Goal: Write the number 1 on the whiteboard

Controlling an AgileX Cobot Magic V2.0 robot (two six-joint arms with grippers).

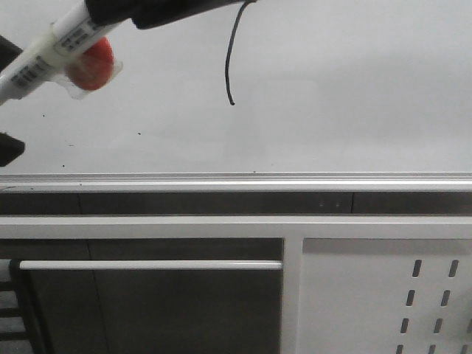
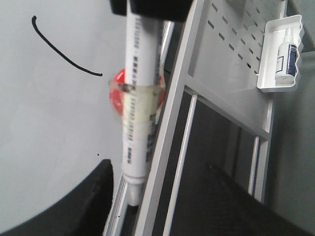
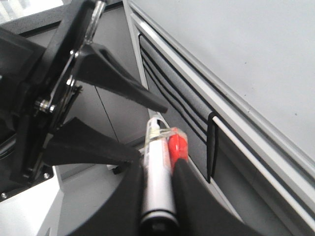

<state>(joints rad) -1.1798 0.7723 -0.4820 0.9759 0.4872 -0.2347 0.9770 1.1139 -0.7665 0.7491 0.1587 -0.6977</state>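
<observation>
The whiteboard (image 1: 332, 88) fills the top of the front view and also shows in the left wrist view (image 2: 49, 137) and right wrist view (image 3: 246, 49). The number 1 (image 1: 230, 59) is a thin black curved stroke on it, also seen in the left wrist view (image 2: 64, 54). My right gripper (image 1: 147, 11) (image 3: 157, 169) is shut on a white marker (image 1: 51, 51) (image 2: 140, 98) (image 3: 157, 187) with a red round piece (image 1: 92, 63) taped to it. My left gripper (image 1: 6, 99) (image 2: 155, 206) (image 3: 150, 132) is open, one finger on each side of the marker's tip end, not touching it.
The board's silver bottom rim (image 1: 236, 181) runs across the front view. Below it are a white frame with a horizontal bar (image 1: 147, 264) and a white perforated panel (image 1: 383, 295) (image 2: 231, 59). A white tray (image 2: 263, 64) in front of that panel holds a small bottle (image 2: 285, 56).
</observation>
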